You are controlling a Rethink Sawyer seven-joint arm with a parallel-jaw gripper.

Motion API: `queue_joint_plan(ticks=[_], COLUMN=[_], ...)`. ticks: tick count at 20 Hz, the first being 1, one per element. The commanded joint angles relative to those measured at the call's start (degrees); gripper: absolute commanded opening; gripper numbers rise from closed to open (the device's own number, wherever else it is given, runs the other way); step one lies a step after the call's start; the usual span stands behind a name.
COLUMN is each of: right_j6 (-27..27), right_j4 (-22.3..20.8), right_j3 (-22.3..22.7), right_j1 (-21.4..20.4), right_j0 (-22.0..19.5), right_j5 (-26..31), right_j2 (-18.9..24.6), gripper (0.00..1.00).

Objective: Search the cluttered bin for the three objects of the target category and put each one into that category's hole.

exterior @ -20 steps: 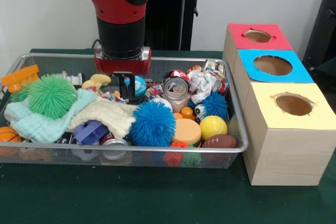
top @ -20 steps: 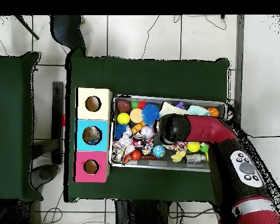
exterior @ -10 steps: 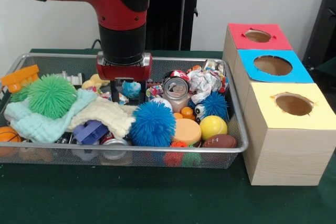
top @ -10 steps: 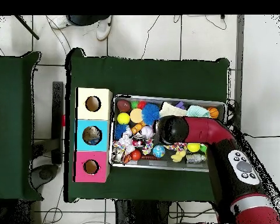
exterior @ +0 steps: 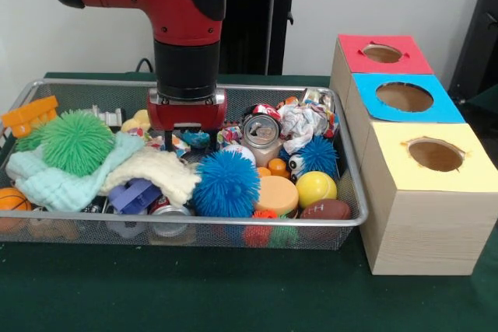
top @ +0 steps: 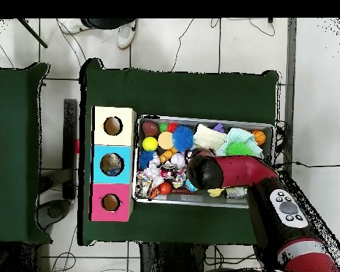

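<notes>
A wire mesh bin (exterior: pixel 233 223) is crammed with toys, balls, cloths and cans. My gripper (exterior: pixel 189 141) is low in the bin's back middle, open, with a small blue globe ball (exterior: pixel 196 138) behind its fingers. In the overhead view the arm's wrist (top: pixel 205 172) covers the gripper, and only a bit of the globe ball (top: pixel 191 186) shows at its edge. Three wooden boxes with round holes stand beside the bin: red (exterior: pixel 383 54), blue (exterior: pixel 405 97) and yellow (exterior: pixel 436 155).
Around the gripper lie a big blue spiky ball (exterior: pixel 226 184), a cream cloth (exterior: pixel 159 169), a green spiky ball (exterior: pixel 76 141), a dented can (exterior: pixel 261 131), crumpled paper (exterior: pixel 302 122), a yellow ball (exterior: pixel 315 188) and a toy football (exterior: pixel 325 209).
The gripper has come down deeper into the bin and now stands in front of the blue globe ball. The other objects have stayed put.
</notes>
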Motion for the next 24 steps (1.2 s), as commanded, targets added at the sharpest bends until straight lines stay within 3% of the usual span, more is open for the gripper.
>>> queue_joint_plan(ticks=[1, 5, 10, 18, 24], right_j6=[3.1, 2.6, -2.1, -7.6, -4.3], right_j4=[-8.8, -10.4, -12.0, -13.3, -14.0], right_j3=[8.8, 12.3, 13.9, 12.2, 12.1], right_j1=[3.9, -0.1, -4.3, -5.5, -4.1], right_j0=[-1.0, -1.0, -4.4, -11.6, -10.4], right_j5=[-10.1, -11.8, -10.1, -5.0, -5.8], right_j2=[-4.4, -6.3, -4.7, 2.7, 2.7], gripper=[1.00, 1.00, 1.00, 1.00, 1.00])
